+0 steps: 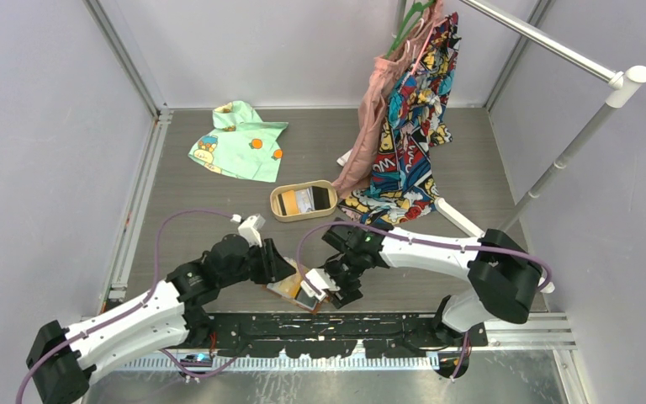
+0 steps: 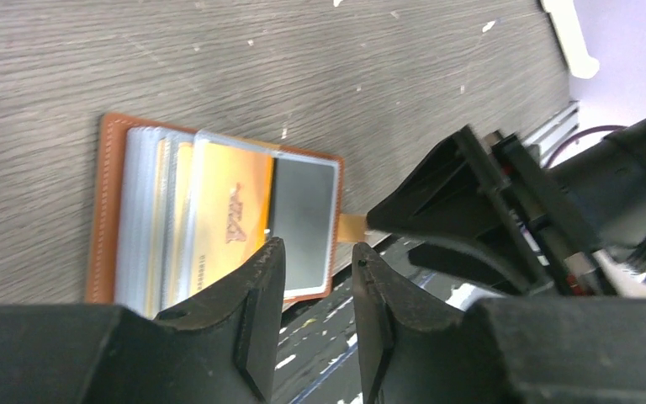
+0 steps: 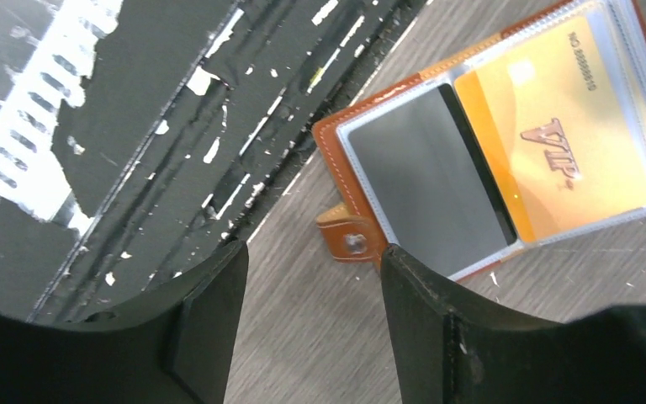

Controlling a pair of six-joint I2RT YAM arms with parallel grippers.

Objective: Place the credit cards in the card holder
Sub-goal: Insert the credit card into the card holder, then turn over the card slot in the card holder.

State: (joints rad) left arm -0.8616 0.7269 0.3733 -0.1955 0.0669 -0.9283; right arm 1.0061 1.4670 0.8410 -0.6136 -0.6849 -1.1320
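Top view: the brown leather folding card holder is seen lying open on the grey wood-grain bench, close to its near edge beside the black rail, with the left tool and the right tool meeting over it from either side. Further back, a tan oval tray with a raised rim is noted with several small cards lying in it; a pale green garment lies flat on the bench, and patterned clothes hang from a white rail. Left wrist view: the left tool is seen with a narrow gap between its jaws and nothing gripped; one finger overlaps the near edge of the card holder. An orange card marked VIP and a dark grey card sit in a clear sleeve on top of the fanned sleeves. Right wrist view: the right tool is held with jaws wide apart and empty, the holder's snap-button tab lying on the bench below the gap between them.
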